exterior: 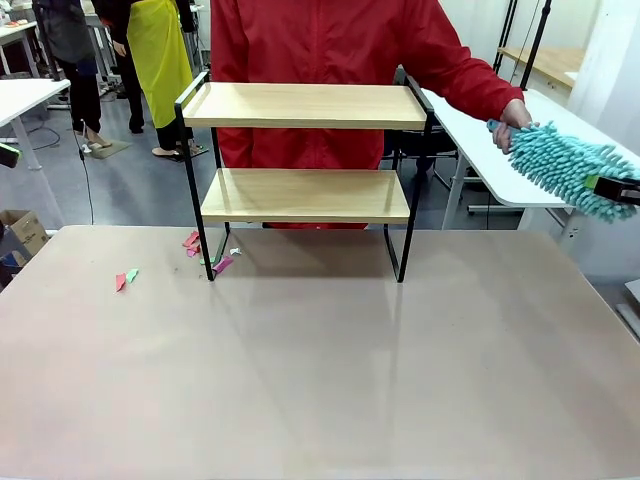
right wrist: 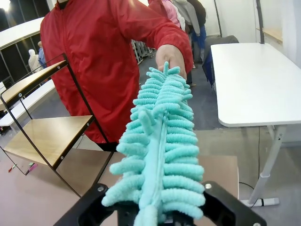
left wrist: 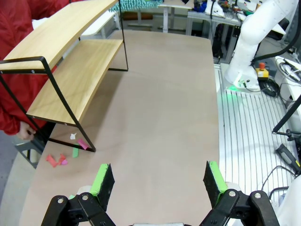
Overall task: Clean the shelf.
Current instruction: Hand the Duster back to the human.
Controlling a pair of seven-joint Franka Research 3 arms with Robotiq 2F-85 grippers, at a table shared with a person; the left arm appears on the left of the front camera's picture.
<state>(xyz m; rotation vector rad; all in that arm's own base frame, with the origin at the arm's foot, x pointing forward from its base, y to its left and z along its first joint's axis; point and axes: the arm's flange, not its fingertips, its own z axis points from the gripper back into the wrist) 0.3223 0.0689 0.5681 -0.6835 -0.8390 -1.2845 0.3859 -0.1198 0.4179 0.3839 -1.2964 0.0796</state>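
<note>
The shelf [exterior: 305, 160] is standing at the worktop's [exterior: 320, 370] far edge, both boards bare, with paper scraps [exterior: 205, 252] lying by its foot. In the left wrist view, the left gripper [left wrist: 159, 181] is hovering with fingers wide, holding nothing. In the right wrist view, the teal duster [right wrist: 157, 150] is lying between the right gripper's [right wrist: 157, 214] spread fingers while the person's hand [right wrist: 170, 55] is holding its far end, so wiping looks not yet begun.

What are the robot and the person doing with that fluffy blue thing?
A person's hand holds one end of a fluffy teal duster, and the other end sits between the right gripper's fingers. The left gripper is open over the table. The shelf looks bare, with paper scraps lying by its foot.
</note>
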